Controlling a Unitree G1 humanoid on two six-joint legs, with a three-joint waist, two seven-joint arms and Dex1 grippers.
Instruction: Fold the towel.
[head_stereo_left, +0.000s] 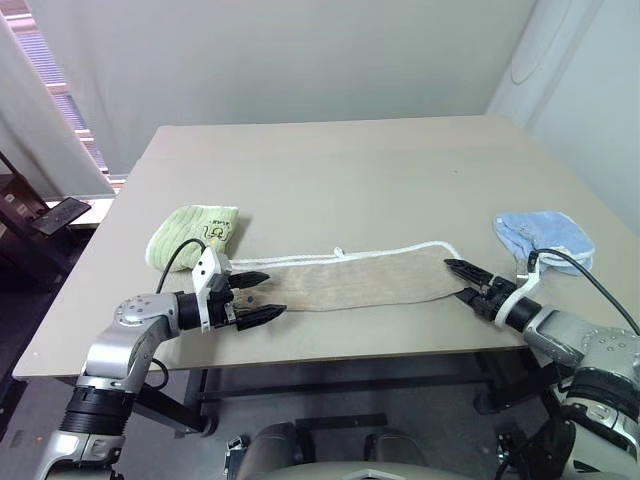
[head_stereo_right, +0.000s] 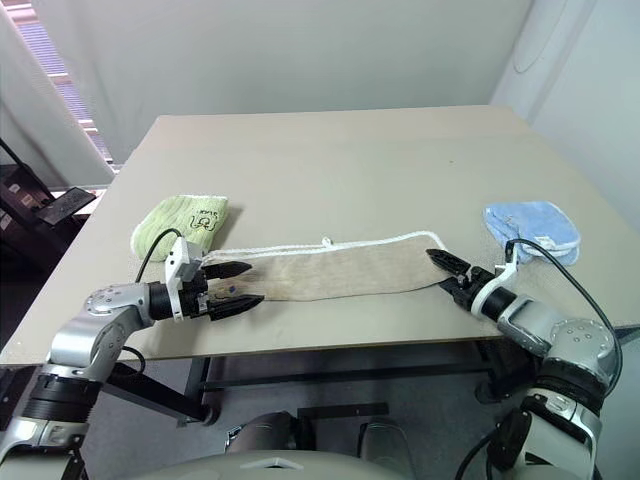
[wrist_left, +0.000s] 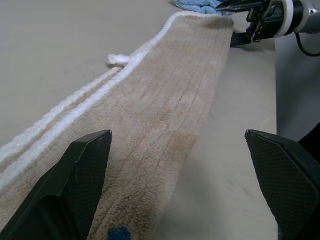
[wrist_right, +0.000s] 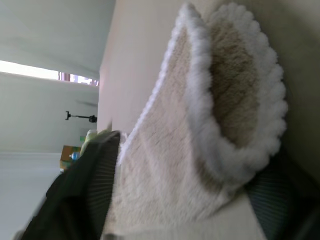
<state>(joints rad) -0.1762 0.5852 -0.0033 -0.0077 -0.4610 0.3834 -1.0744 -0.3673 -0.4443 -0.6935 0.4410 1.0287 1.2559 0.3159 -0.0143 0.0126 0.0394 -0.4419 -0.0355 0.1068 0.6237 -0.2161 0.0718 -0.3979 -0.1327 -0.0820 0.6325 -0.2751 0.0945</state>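
The towel (head_stereo_left: 350, 280) lies as a long, narrow beige strip across the near part of the table, its white corded edge (head_stereo_left: 390, 250) along the far side. My left gripper (head_stereo_left: 272, 293) is open at the strip's left end, one finger on each side of it, and in the left wrist view the towel (wrist_left: 165, 115) runs away between the two fingers (wrist_left: 75, 190). At the right end my right gripper (head_stereo_left: 456, 278) is open too. Its fingers stand on either side of the towel's rolled, white-edged corner (wrist_right: 225, 100).
A small light-green cloth (head_stereo_left: 195, 235) sits just beyond my left gripper. A small light-blue cloth (head_stereo_left: 545, 238) lies beyond my right gripper near the table's right edge. The tan table (head_stereo_left: 350, 170) stretches away behind the towel, and its front edge runs just under both hands.
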